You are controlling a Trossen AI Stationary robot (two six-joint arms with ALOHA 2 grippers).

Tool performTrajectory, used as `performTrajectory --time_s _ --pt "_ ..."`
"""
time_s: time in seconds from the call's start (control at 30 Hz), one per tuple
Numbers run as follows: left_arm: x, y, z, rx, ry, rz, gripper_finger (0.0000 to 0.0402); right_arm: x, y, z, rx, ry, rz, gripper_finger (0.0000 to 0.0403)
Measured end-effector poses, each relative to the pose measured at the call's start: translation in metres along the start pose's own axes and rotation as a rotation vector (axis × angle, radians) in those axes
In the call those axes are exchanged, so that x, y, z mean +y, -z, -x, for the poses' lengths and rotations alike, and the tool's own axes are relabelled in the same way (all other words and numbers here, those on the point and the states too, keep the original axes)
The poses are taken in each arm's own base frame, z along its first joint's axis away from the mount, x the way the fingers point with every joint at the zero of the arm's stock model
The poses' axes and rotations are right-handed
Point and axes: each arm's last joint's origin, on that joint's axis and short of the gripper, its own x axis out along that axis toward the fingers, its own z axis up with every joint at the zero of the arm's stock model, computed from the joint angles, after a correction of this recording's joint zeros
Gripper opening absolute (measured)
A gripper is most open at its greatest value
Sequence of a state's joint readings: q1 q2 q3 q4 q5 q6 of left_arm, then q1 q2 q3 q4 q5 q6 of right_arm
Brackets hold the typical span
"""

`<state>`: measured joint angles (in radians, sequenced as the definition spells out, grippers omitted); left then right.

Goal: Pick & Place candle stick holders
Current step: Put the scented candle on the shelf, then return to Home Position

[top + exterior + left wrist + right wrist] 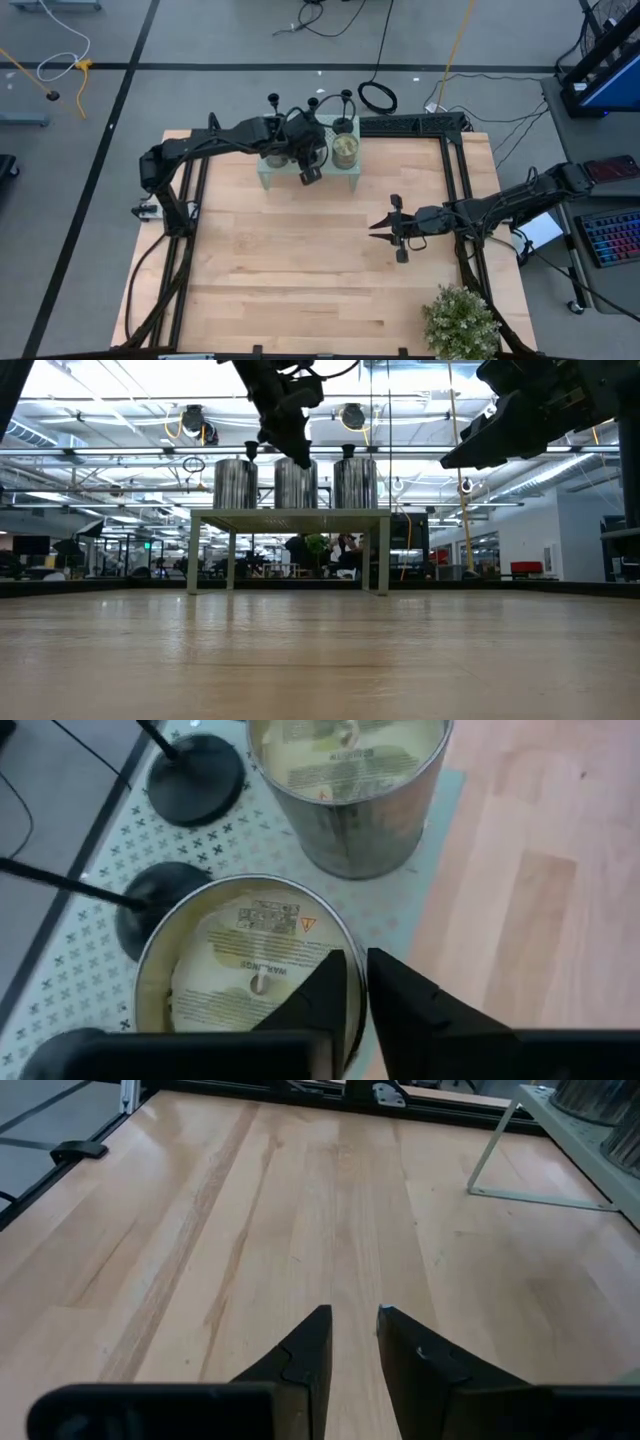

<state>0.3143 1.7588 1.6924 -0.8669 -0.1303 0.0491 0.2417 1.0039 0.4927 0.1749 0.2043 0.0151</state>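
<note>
Three matte-black candle stick holders (313, 103) stand on their disc bases along the far side of a pale green stand (266, 178). Two of the bases show in the left wrist view (195, 780) (160, 915). Three round tins stand in front of them on the stand (290, 517). My left gripper (357, 960) is over the middle tin (240, 970), shut on its wall and not on a holder. My right gripper (355, 1315) hangs narrowly open and empty above the bare table at the right (377, 226). My left gripper has one finger (320, 995) inside the middle tin and the other finger (410, 1005) outside it, with the tin's rim (356, 1010) between them. The fingers come from above, pointing down. The tin stands upright on the stand.
Another open tin (345, 790) stands close beside the held one, toward the right end of the stand (344, 150). A potted plant (460, 322) sits at the table's near right corner. Black frame rails (455, 170) run along the table's sides. Bare wood (300, 270) fills the middle.
</note>
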Motion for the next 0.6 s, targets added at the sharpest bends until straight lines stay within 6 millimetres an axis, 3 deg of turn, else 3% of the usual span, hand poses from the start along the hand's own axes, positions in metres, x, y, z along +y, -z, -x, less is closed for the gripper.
performTrajectory --time_s 0.17,0.3,0.43,0.6 --pt "0.001 0.0 0.006 -0.012 -0.001 0.0 0.0082 0.0 0.0 0.0 0.0 0.0 0.0 0.0075" --pt "0.002 -0.002 0.023 -0.061 -0.003 -0.021 0.0094 0.0 0.0 0.0 -0.001 0.0 -0.002 0.0075" --pt "0.002 -0.001 0.05 -0.121 0.001 -0.017 0.0098 0.0 -0.004 0.0 -0.039 -0.003 -0.041 0.0075" --pt "-0.002 0.006 0.103 -0.242 0.007 -0.101 0.0092 0.0 -0.008 0.001 -0.079 -0.002 -0.042 0.0076"
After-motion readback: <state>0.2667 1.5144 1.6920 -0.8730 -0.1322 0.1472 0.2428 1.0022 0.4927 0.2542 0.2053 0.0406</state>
